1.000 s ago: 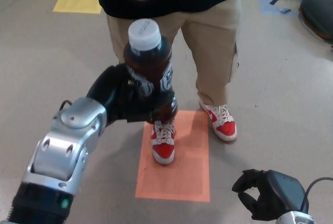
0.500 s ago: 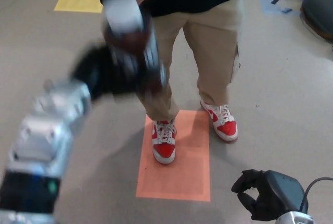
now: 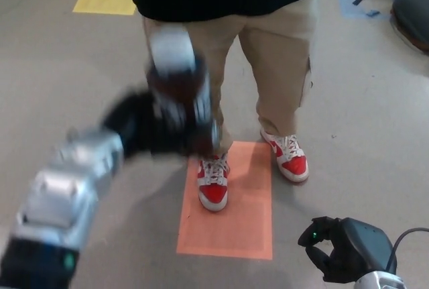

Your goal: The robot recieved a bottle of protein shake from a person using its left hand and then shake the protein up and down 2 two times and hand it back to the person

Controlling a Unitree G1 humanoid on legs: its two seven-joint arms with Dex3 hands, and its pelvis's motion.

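Your left hand point(image 3: 151, 131) grips the blurred bottle point(image 3: 179, 94) mid-shake by my judgement, right hand point(image 3: 338, 252) curled on nothing; next, steady it and offer it to the person point(image 3: 268, 47).

— Can you read the label on that bottle point(image 3: 179, 91)?
— No, it's all blur, white marks smeared on dark. Nothing legible there.
— Anything on the floor patches or the shoes?
— No lettering anywhere.

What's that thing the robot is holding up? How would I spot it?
Find the person in tan trousers standing by the orange floor mat. In front of their legs, the robot's left hand grips a bottle. It is dark brown with a white cap, and blurred.
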